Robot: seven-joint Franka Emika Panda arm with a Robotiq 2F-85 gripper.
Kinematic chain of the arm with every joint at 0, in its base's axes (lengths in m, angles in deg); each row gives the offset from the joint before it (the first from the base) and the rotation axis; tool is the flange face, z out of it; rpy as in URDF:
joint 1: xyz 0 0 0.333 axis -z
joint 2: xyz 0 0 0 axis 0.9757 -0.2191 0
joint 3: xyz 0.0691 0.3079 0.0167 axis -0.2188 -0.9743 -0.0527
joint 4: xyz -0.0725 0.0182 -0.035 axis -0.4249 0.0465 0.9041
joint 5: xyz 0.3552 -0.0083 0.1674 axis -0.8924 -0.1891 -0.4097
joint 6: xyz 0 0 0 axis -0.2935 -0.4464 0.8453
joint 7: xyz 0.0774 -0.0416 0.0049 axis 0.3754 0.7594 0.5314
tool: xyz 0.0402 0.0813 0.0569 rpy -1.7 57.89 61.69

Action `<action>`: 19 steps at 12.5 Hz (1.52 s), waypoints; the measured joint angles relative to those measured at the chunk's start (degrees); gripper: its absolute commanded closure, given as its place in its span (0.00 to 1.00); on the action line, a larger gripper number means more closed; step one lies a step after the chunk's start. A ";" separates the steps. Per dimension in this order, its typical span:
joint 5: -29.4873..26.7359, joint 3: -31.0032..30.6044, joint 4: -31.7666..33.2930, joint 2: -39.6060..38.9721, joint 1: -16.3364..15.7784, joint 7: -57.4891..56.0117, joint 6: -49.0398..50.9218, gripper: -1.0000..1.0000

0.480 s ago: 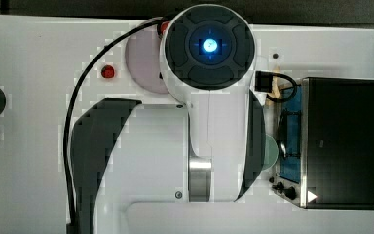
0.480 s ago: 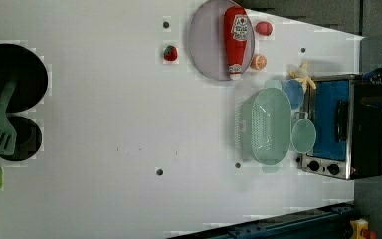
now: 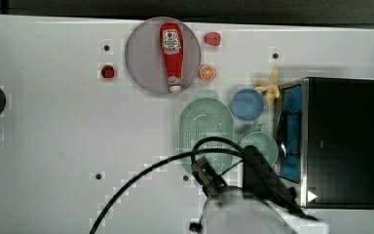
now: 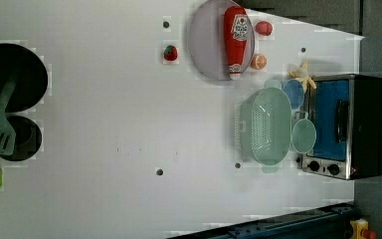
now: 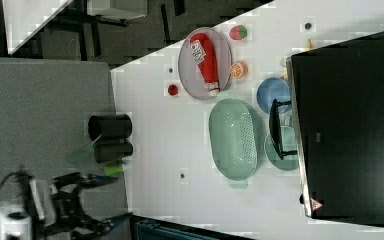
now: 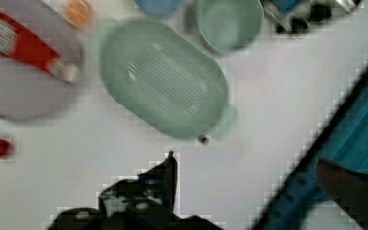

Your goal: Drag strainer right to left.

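The strainer [image 3: 205, 127] is a pale mint-green oval basket with a dotted bottom. It lies flat on the white table [image 3: 68, 131], right of centre in the top view, and also shows in the left view [image 4: 271, 127], the right view [image 5: 233, 137] and the wrist view [image 6: 165, 86]. My arm [image 3: 258, 200] hangs at the top view's bottom edge, its black cable crossing over the strainer's near end. My gripper [image 6: 245, 159] is high above the table, short of the strainer and touching nothing. It is open, with its fingers spread wide [image 5: 111, 201].
Beside the strainer are a blue bowl [image 3: 247, 104], a green cup [image 3: 259, 146] and a black toaster oven [image 3: 341, 141]. A grey plate [image 3: 143, 63] carries a ketchup bottle [image 3: 171, 53]. Small toy fruits lie near it. Black pots [image 4: 12, 77] stand at the left view's left.
My arm filled the middle of the top view and has swung down to its bottom edge, uncovering the plate, bottle and strainer. Nothing on the table has moved.
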 measured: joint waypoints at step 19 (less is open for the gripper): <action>-0.88 -2.78 21.04 -51.94 -0.69 32.10 -67.04 0.00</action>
